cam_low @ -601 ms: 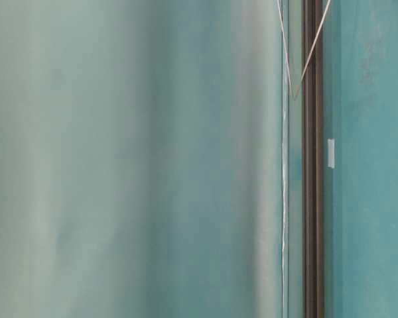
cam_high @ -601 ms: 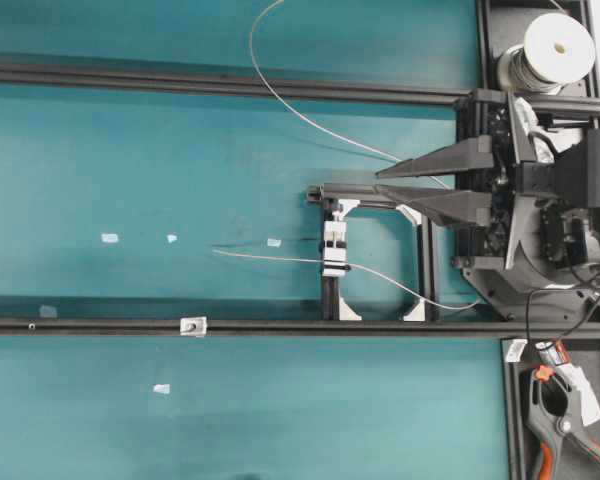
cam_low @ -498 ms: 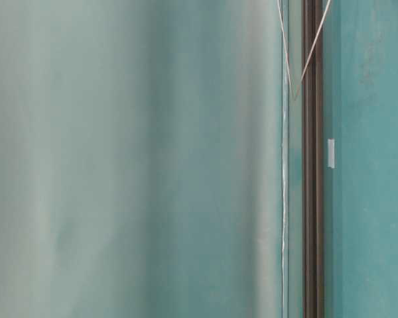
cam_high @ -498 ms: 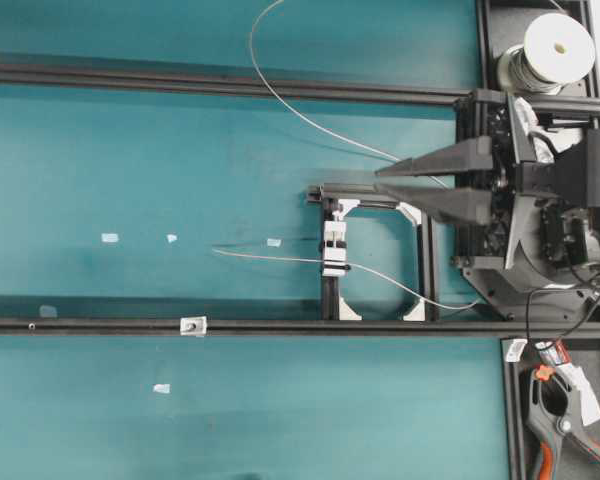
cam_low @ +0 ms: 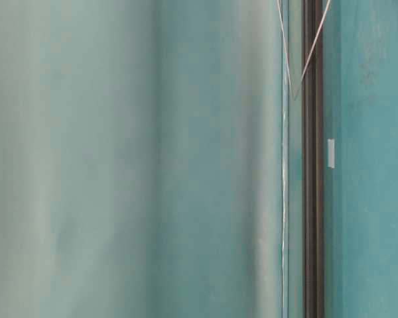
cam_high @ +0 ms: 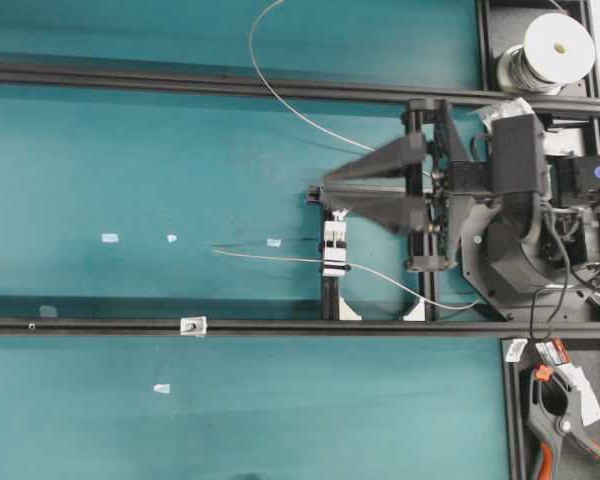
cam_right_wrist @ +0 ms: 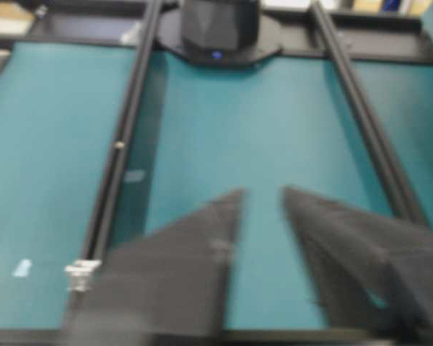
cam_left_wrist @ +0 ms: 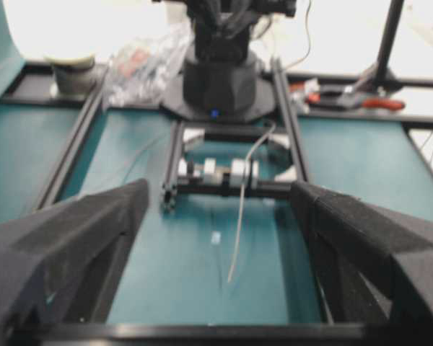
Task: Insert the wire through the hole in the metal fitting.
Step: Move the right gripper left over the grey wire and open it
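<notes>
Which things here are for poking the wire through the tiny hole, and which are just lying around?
For the job:
wire
metal fitting
right claw, open and empty

Just lying around:
white tape scraps
wire spool
orange-handled clamp
white-and-black clamp block holding the wire

The wire (cam_high: 280, 257) runs through the clamp block (cam_high: 334, 249); the metal fitting (cam_high: 191, 324) sits on the rail (cam_high: 100, 325)

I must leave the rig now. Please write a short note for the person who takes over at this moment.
Right gripper: open, holding nothing, above the clamp block.
Left gripper: open, holding nothing.
Wire: held in the clamp block, free end lying on the mat.
Metal fitting: on the lower rail, apart from the wire.
Done: nothing yet.
Left: grasp wire and fitting, then thread the hole.
</notes>
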Controlling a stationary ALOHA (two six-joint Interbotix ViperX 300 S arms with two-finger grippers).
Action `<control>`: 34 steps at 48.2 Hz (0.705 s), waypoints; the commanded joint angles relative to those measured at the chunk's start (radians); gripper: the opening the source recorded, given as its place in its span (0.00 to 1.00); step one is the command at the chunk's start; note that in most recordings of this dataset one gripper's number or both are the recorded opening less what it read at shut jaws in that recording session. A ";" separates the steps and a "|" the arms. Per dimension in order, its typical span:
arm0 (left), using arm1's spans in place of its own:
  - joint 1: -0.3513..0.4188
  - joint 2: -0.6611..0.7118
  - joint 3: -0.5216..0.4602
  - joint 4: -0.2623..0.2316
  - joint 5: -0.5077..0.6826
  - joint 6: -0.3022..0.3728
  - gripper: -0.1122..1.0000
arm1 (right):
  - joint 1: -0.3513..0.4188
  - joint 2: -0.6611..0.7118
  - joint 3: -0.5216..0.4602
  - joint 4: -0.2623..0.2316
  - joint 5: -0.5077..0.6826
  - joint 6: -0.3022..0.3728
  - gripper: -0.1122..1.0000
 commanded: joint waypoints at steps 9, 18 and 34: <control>0.005 0.106 -0.025 -0.003 -0.012 -0.002 0.82 | -0.005 0.021 -0.020 0.000 -0.034 0.006 0.69; 0.003 0.187 -0.017 -0.003 -0.054 -0.002 0.82 | -0.005 0.075 -0.021 0.000 -0.032 0.011 0.69; 0.005 0.284 0.101 -0.003 -0.244 -0.005 0.82 | 0.002 0.259 -0.040 0.005 -0.051 0.029 0.70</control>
